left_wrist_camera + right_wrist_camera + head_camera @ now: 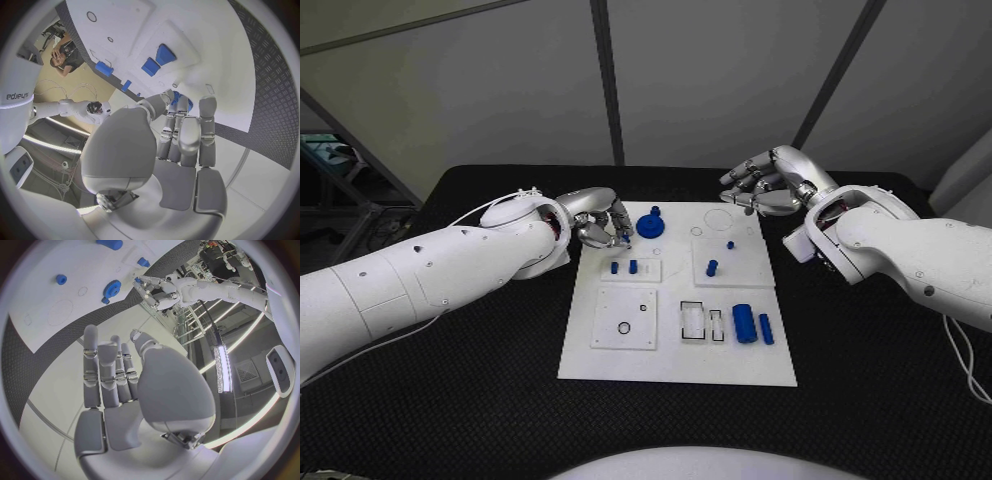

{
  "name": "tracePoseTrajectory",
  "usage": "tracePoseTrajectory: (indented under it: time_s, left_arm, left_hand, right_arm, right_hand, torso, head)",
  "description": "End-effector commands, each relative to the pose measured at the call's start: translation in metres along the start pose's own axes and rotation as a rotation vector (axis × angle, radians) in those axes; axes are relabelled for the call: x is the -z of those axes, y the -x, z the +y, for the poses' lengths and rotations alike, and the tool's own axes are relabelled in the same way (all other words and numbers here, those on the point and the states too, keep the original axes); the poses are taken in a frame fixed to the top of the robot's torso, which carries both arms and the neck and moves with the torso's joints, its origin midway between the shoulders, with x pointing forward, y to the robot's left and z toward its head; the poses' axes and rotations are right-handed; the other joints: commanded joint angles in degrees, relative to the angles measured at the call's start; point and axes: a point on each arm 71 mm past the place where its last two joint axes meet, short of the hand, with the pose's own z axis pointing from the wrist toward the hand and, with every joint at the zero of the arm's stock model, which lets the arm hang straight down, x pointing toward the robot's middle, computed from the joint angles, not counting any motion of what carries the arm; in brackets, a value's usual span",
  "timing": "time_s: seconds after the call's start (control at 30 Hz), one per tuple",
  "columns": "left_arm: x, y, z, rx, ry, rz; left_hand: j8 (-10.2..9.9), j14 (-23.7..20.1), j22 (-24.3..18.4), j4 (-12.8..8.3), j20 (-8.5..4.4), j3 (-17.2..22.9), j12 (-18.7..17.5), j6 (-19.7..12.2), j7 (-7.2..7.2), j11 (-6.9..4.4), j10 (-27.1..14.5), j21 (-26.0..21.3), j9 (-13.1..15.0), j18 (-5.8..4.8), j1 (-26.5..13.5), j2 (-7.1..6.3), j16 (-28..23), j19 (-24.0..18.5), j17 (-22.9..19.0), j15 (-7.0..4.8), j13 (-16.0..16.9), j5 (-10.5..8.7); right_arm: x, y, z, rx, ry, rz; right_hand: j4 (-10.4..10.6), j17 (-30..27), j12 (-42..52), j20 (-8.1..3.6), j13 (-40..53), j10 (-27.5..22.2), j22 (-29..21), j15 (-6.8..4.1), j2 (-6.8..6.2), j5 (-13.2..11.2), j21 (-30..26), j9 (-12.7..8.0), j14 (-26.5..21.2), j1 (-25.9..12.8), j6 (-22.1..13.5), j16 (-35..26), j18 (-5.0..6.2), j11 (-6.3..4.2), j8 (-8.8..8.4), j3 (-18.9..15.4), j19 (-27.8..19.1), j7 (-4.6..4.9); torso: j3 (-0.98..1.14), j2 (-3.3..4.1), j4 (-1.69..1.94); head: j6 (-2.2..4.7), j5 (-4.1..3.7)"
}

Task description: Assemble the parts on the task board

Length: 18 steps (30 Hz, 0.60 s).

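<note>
Left hand (pixel 600 228) is beside the blue gear (pixel 651 224) at the task board's (pixel 675 365) far edge; right hand (pixel 764 185) hovers beyond, fingers loosely curled, holding nothing.

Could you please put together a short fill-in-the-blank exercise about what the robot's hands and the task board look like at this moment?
1. The blue gear-like part lies right beside the robot's ____ hand.
2. The right hand hovers near the board's far edge and holds ____.
3. The task board is a ____ plate on a black table.
4. Two blue cylinders lie side by side near the board's ____ edge.

Missing words: left; nothing; white; right
</note>
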Motion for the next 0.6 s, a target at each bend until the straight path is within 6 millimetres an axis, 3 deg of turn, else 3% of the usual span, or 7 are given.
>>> tracePoseTrajectory:
  time_s: [0.03,0.6]
  left_arm:
    - [-0.0006,-0.0016,-0.0007,0.006,0.007,0.027]
    - [-0.0053,-0.0091,-0.0011,0.012,0.009,0.068]
  left_hand:
    - [-0.33,-0.49,-0.24,0.01,0.0,-0.15,-0.43,0.31,0.07,-0.13,0.36,-0.32,-0.11,-1.67,-0.54,-0.13,-0.32,-0.26,-0.38,-0.1,-0.09,-0.17]
    - [-0.4,-0.57,-0.34,0.0,0.02,-0.21,-0.52,0.34,0.05,-0.14,0.4,-0.46,-0.16,-1.64,-0.62,-0.18,-0.41,-0.41,-0.54,-0.09,-0.15,-0.17]
  right_arm:
    - [-0.0005,0.0004,0.0014,0.002,0.009,-0.002]
    - [-0.0008,0.0,0.0018,0.001,0.01,-0.003]
  right_hand:
    - [0.02,0.07,-0.32,0.0,-0.07,0.32,-0.08,-0.12,-0.55,0.18,-0.22,-0.03,0.4,-0.06,-0.14,-0.38,0.73,0.03,-0.19,0.34,0.26,0.23]
    - [0.01,-0.09,-0.63,-0.03,-0.42,0.62,-0.09,-0.15,-0.56,0.19,-0.27,-0.02,0.42,-0.1,-0.04,-0.66,0.73,0.0,-0.17,0.44,0.33,0.21]
  torso:
    - [-0.01,0.0,-0.01]
    - [0.01,0.0,0.02]
  head:
    - [-0.05,0.21]
    - [-0.33,0.02]
